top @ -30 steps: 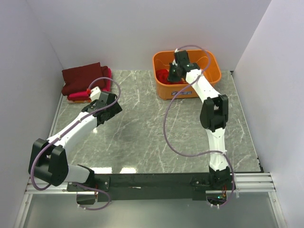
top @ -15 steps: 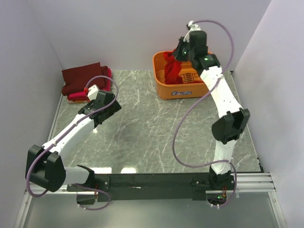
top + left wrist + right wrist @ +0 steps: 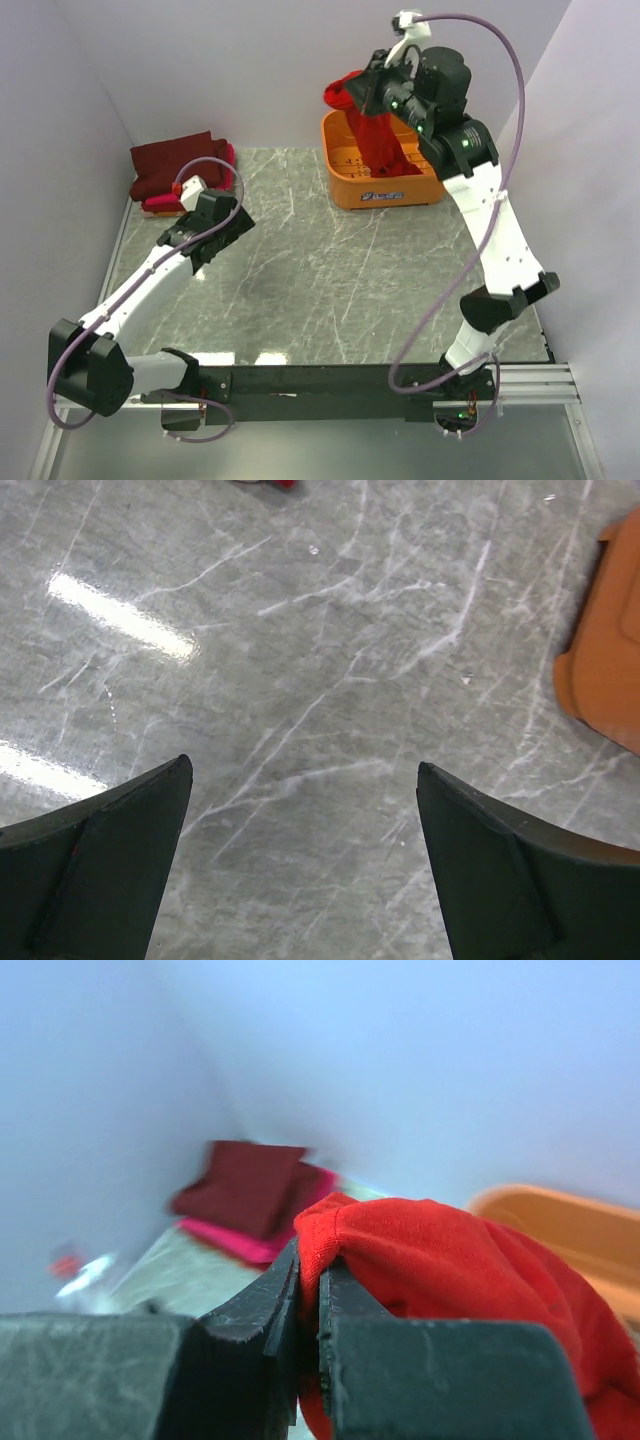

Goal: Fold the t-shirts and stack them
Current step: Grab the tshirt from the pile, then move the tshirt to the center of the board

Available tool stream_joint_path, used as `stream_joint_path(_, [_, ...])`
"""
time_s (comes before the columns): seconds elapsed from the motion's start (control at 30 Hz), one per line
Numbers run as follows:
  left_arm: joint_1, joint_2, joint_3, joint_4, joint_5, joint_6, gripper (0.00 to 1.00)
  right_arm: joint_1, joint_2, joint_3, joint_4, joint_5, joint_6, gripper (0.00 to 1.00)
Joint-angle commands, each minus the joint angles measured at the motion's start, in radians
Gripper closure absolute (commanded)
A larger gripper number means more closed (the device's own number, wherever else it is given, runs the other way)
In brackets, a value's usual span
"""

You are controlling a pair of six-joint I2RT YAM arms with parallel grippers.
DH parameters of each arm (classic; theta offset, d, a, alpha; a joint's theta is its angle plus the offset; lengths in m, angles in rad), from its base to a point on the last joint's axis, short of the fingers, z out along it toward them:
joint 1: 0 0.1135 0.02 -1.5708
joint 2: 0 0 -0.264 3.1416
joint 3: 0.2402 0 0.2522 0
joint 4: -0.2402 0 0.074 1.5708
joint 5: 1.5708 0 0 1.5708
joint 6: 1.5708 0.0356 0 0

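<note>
One red t-shirt pinched in right claw.

Colours: bright red cloth t-shirt; dark maroon folded cloth t-shirt; hot pink cloth t-shirt; orange plastic basket; grey, white-veined marble desk.

Grey marble tabletop, pale walls
</note>
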Motion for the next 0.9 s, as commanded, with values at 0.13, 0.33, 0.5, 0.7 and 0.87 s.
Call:
stream_joint_path(0.13, [0.004, -0.114, -0.045, 0.044, 0.053, -0.018, 0.01, 0.207, -0.224, 0.041, 0.247, -0.144, -0.058, 1.0])
stream_joint_path(0.33, [0.004, -0.203, -0.082, 0.013, 0.041, -0.038, 0.01, 0.221, -0.287, -0.017, 0.393, -0.208, 0.057, 1.0])
stream_joint_path(0.5, [0.004, -0.267, -0.114, -0.043, 0.015, -0.069, 0.01, 0.217, -0.388, -0.296, 0.407, 0.03, 0.06, 1.0])
stream_joint_path(0.7, [0.004, -0.297, -0.176, -0.031, 0.055, -0.084, 0.01, 0.201, -0.562, -0.742, 0.387, 0.363, 0.171, 1.0])
stream_joint_path(0.87, [0.004, -0.261, -0.232, -0.019, 0.118, -0.076, 0.01, 0.108, -0.692, -1.244, 0.332, 0.497, 0.369, 1.0])
